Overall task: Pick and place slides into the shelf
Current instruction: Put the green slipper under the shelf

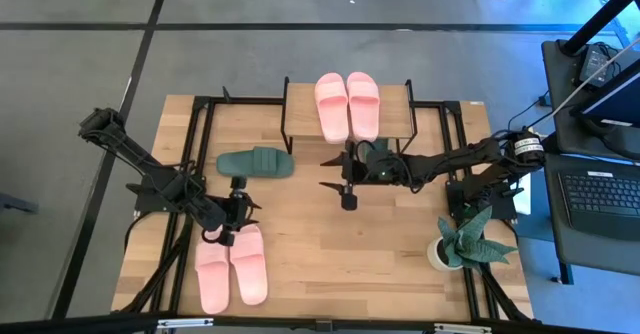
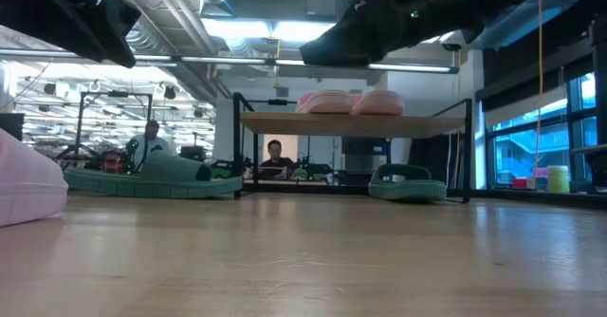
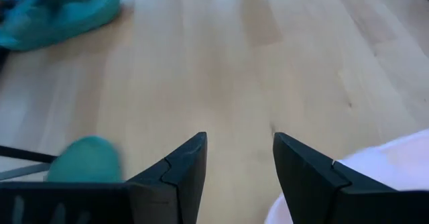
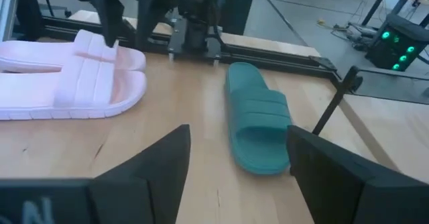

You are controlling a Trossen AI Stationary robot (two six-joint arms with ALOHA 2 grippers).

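The small two-level shelf with a light wooden top board and thin black metal legs stands at the upper centre of the high view, and a pair of light pink rubbery slides lies side by side on its top board; the low view shows one dark green slide on the tabletop under that board, at the right of the rack. A second dark green wide-strapped slide lies on the large pale wooden table left of the shelf, and another pair of light pink slides sits at the lower left of the high view. The left gripper hangs well above that pink pair, its arm reaching in from the upper left; its two dark wedge-shaped fingers stand apart with bare wood between them and nothing held. The right gripper hovers at the centre of the high view, just below the shelf, its arm stretched in from the right edge; its jaws are spread wide and empty. A potted green plant stands at the lower right of the table.
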